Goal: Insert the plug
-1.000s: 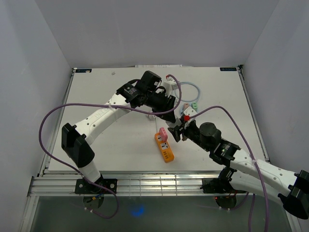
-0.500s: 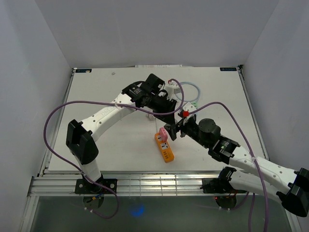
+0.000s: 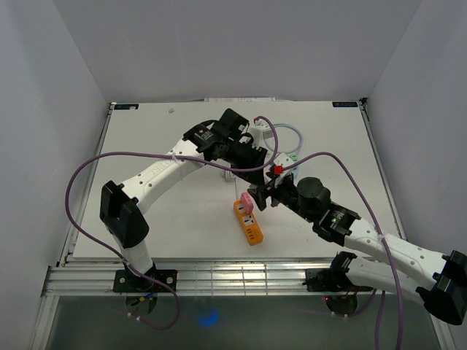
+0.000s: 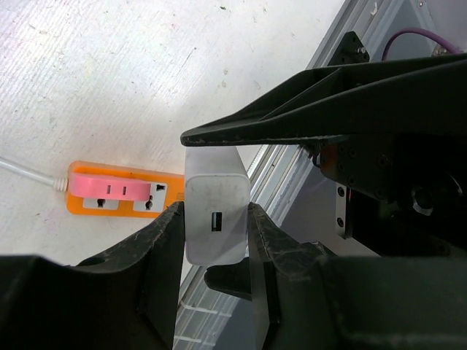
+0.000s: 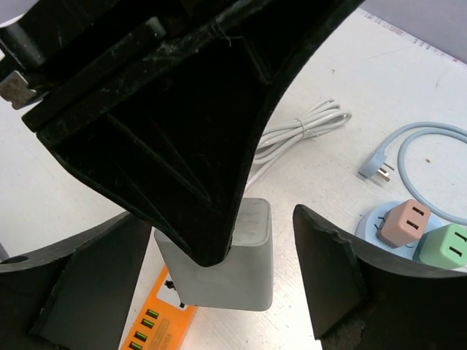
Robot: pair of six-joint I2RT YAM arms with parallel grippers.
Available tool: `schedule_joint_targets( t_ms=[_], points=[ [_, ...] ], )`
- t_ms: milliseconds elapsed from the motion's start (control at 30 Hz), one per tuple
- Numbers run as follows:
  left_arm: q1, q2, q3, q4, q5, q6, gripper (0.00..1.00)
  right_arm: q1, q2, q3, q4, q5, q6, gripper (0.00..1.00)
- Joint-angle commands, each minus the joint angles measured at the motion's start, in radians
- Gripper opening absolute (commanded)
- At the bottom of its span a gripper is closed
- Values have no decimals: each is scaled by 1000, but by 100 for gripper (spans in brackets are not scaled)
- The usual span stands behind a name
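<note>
Judging by how the two arms meet above the middle of the bench (image 3: 146,124), the step in hand looks like a handover. The left gripper (image 4: 214,219) pinches the grey-white adapter (image 4: 216,191) by two sides, up in the air. The right gripper (image 5: 219,222) has its fingers (image 5: 336,277) spread on either side of the same adapter, apart from it. The next move, I think, asks these fingers to close squarely on the free faces before the left ones let go. Then the adapter must go down to the orange power strip (image 3: 249,221), lying below toward the near edge. Its pins I cannot see. Near the middle of the bench lies a coiled white cable, and toward the far edge, right of the middle, lie a blue-grey cord (image 5: 373,169), a pink plug (image 5: 405,222) and a green plug (image 5: 452,248). The left gripper's body covers much of the adapter, so the room for gripping seems small.
</note>
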Motion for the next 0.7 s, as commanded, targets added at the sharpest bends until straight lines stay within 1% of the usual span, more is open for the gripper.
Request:
schedule_joint_targets(
  t_ms=[0,33,100,133,267,300,400,433,533,667],
  points=[
    [-3,-11,43,2,5,1,0,-1,-12,15,21,5,22,82],
    [-3,-11,41,1,4,2,0,-1,-13,15,21,5,21,77],
    [-3,-11,38,-1,0,2,0,0,-13,18,18,5,17,70],
    [-4,-13,38,-1,-4,2,0,-1,-12,20,17,5,14,64],
    [-3,-14,40,-1,-16,1,0,0,4,32,-2,5,13,63],
    [-3,-14,41,-1,-19,-1,0,0,5,32,-3,3,13,63],
    [-3,-13,49,-7,-32,-1,0,-1,8,30,-11,3,13,76],
    [-3,-13,50,-10,-35,-2,0,0,8,30,-12,5,16,83],
    [-3,-10,59,-16,-46,-1,0,0,8,29,-15,7,17,85],
    [-3,-7,64,-19,-44,-1,0,0,16,29,-17,14,19,84]
  ],
)
